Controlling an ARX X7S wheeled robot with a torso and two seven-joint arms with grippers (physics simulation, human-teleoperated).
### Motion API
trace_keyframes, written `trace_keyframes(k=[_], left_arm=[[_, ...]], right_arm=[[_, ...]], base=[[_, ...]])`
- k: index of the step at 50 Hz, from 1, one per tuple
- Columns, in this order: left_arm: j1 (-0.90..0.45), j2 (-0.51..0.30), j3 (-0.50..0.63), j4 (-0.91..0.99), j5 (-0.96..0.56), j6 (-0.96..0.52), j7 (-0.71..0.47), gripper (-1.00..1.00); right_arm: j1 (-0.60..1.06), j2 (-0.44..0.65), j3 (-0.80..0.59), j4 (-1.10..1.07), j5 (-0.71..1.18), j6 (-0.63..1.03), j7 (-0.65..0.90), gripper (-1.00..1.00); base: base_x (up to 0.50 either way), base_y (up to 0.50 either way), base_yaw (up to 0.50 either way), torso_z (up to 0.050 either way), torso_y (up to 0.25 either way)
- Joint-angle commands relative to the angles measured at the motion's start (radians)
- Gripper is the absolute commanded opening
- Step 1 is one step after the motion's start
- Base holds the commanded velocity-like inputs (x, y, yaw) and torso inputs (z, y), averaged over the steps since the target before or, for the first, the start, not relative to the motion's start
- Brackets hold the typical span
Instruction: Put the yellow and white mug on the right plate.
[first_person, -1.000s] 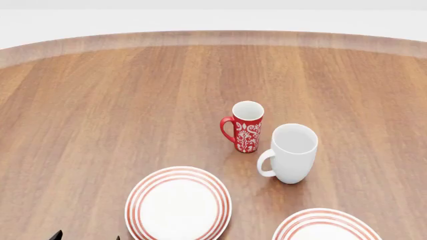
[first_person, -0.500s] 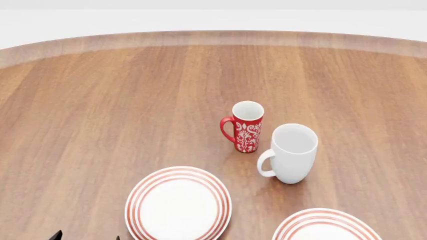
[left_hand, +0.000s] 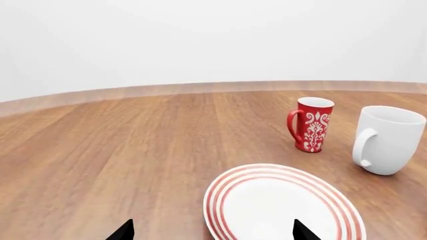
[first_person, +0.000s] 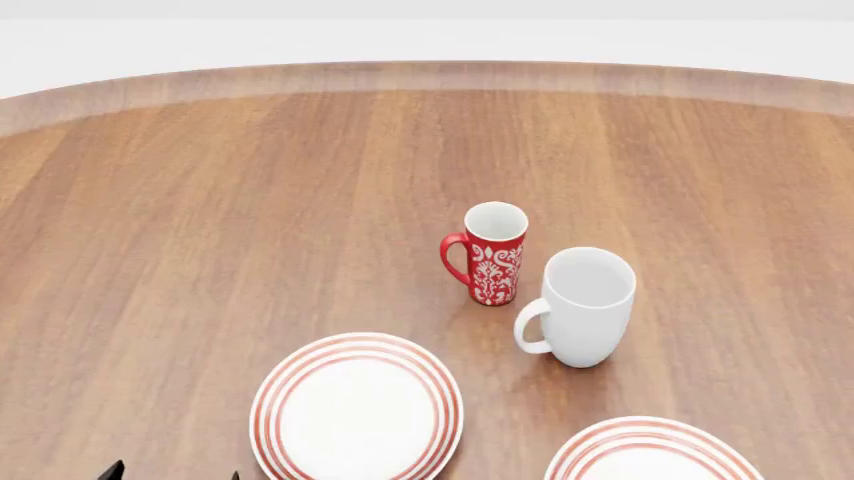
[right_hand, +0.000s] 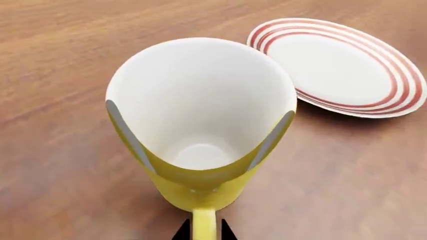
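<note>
the yellow and white mug (right_hand: 200, 135) sits clamped in the right gripper (right_hand: 200, 131), above the wooden table (right_hand: 60, 55) and beside a red-ringed plate (right_hand: 347, 65). the head view is unchanged over the last second, so it isn't placed yet. left gripper (left_hand: 210, 231) looks open, empty.

red floral mug (first_person: 491, 253) beside white mug (first_person: 583, 306); left plate (first_person: 356, 408) nearer, on wooden table (first_person: 200, 230).

Left claw (left_hand: 210, 231) open — right clamped.
</note>
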Motion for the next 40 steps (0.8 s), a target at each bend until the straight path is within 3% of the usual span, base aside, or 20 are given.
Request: trace_keyframes(k=[1,40], left_arm=[[-0.001,-0.003,0.004,0.0,-0.004,0.002,-0.004,1.0],[-0.005,-0.014,0.018,-0.001,-0.014,0.006,-0.02,1.0]], right_arm=[[-0.018,0.03,0.029,-0.053,0.008,-0.005,0.024,-1.0],[-0.049,0.131,0.229,-0.188,0.121,0.034,0.14,-1.0]], base=[[0.0,0.0,0.0,0.0,0.0],[0.0,0.0,0.0,0.0,0.0]])
